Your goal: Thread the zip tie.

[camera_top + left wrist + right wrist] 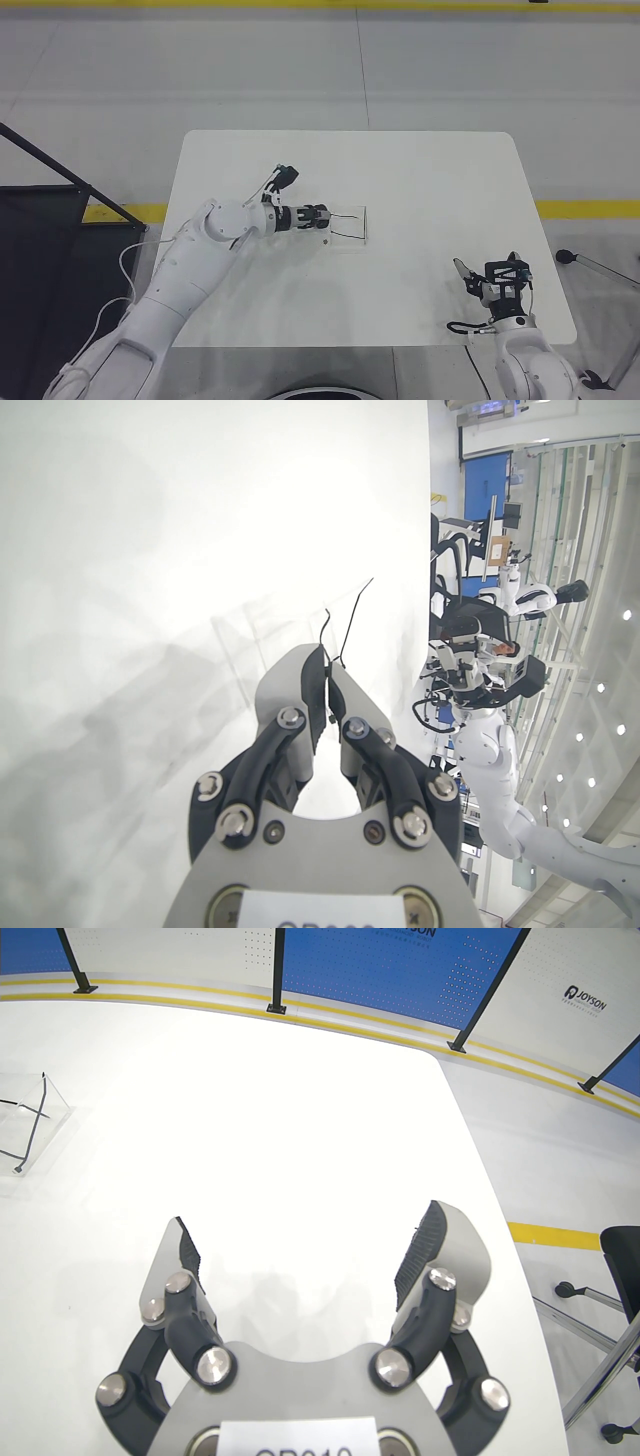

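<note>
A thin black zip tie point(348, 214) lies over a small clear stand point(352, 228) near the middle of the white table point(430, 180). My left gripper point(325, 217) is at the stand's left side, shut on the zip tie point(350, 625). The tie's strands stick out past the fingertips point(312, 665). In the right wrist view the zip tie point(36, 1115) crosses itself on the clear stand point(50, 1128), with its small head at one end. My right gripper point(310, 1238) is open with nothing in it, well above the table's front right corner point(488, 266).
The table's edge point(480, 1153) runs close to the right gripper, with the floor and a yellow line point(590, 209) beyond it. A black chair point(617, 1253) stands off that corner. A dark panel point(40, 250) stands left of the table.
</note>
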